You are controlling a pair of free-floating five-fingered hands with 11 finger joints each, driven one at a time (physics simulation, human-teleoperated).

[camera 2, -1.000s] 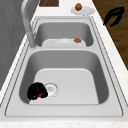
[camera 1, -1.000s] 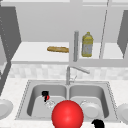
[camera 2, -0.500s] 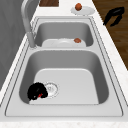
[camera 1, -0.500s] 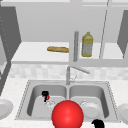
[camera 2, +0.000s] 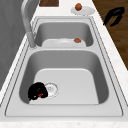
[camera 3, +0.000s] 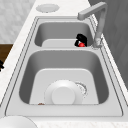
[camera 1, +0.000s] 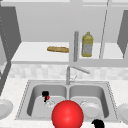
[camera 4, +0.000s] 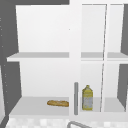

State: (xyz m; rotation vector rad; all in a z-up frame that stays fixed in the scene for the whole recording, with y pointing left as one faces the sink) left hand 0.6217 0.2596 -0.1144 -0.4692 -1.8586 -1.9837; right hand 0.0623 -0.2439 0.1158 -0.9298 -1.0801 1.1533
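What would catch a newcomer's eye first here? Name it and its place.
The big red ball at the sink's front edge, in the front view. Next, the left robot hand, curled in the left basin beside the drain around something small and red, and the white plate lying in the right basin.

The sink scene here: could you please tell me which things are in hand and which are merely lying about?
In hand:
left hand, curled on a small red thing in the left basin, beside the drain
right hand, empty, beyond the front edge

Lying about:
plate
bread
bottle
big red ball
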